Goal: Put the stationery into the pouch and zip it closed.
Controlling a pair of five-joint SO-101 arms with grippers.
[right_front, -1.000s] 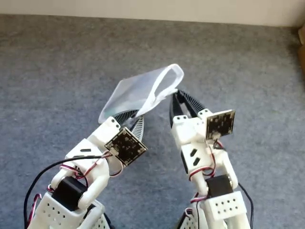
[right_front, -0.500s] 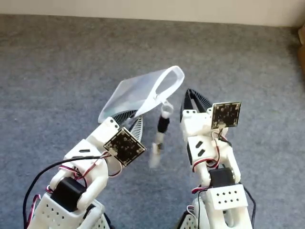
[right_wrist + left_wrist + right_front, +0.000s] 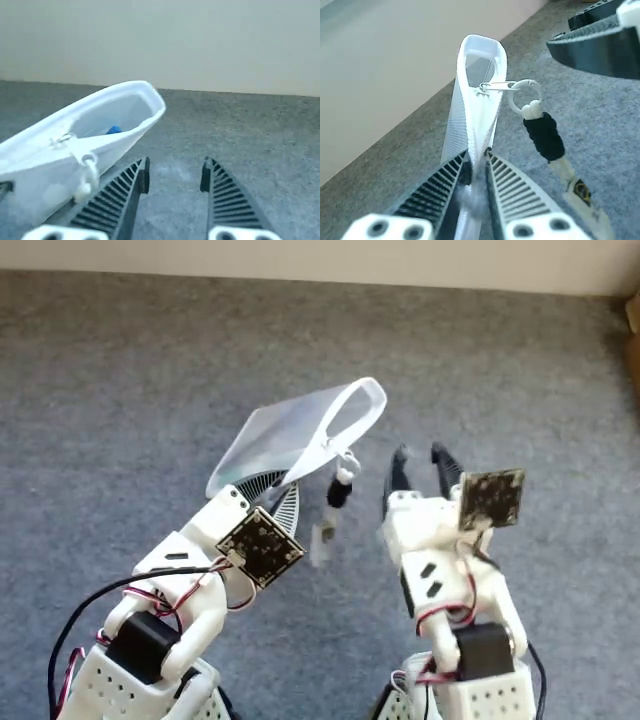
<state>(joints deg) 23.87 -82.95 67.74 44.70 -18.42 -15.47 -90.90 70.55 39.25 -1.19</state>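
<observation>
Above the carpet [image 3: 120, 370] | left gripper [image 3: 477, 167] clamped on pouch [image 3: 290, 435] end | right gripper [image 3: 422, 462] jaws parted, empty, beside zip pull [image 3: 338, 492]

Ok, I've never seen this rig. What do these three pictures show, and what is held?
Two small white robot arms stand side by side, each ending in a two-fingered pincer. The wide picture looks down on both; the other two come from cameras on each arm's wrist. The surface is grey carpet. The left pincer is shut on one end of a translucent white zip pouch, whose mouth is open; something blue lies inside. A black and white charm dangles from the zip pull. The right pincer is open and empty, near the pouch but not touching it.
</observation>
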